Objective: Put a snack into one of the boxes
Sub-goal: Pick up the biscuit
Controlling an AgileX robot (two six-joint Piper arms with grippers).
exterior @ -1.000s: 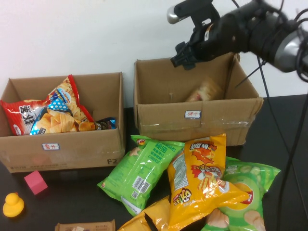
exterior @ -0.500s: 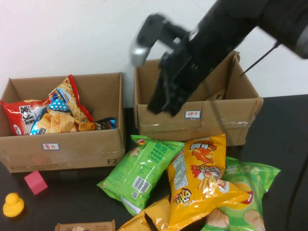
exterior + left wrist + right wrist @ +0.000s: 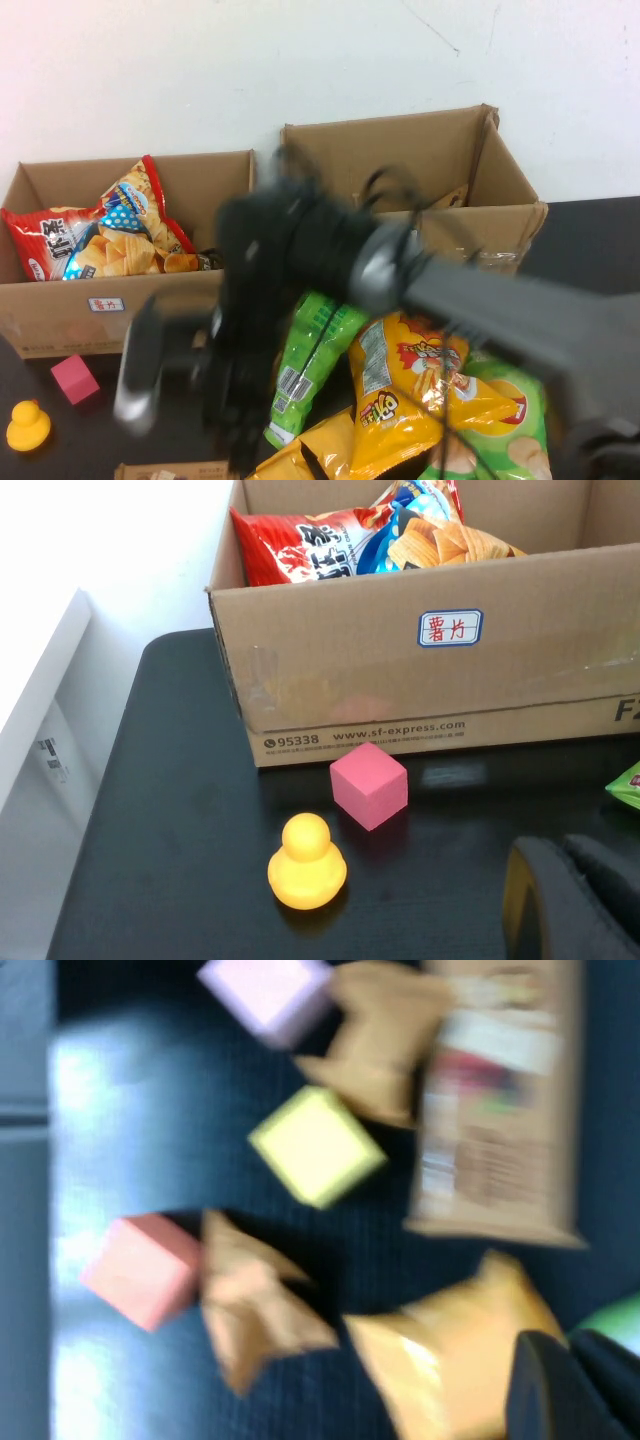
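Two open cardboard boxes stand at the back: the left box [image 3: 130, 300] holds red and blue chip bags [image 3: 100, 235], and the right box [image 3: 500, 225] shows a snack pack [image 3: 455, 197] inside. Green [image 3: 320, 330] and orange [image 3: 410, 370] chip bags lie in front. My right arm sweeps low across them, motion-blurred; its gripper [image 3: 235, 405] is at the front left, fingers together and empty. In the right wrist view that gripper [image 3: 575, 1390] is beside an orange bag [image 3: 450, 1360]. My left gripper [image 3: 570, 900] is shut and empty, above the table in front of the left box [image 3: 400, 690].
A pink cube [image 3: 73, 378] and a yellow duck [image 3: 27, 427] sit at the front left, with a brown pack [image 3: 170, 470] at the front edge. The right wrist view shows a yellow cube [image 3: 317, 1147], a pink cube [image 3: 140, 1270], a lilac cube [image 3: 265, 990] and a brown pack [image 3: 500, 1100].
My right arm has swung from above the right box down and to the left, to the table's front left. The snack it was over now lies in the right box.
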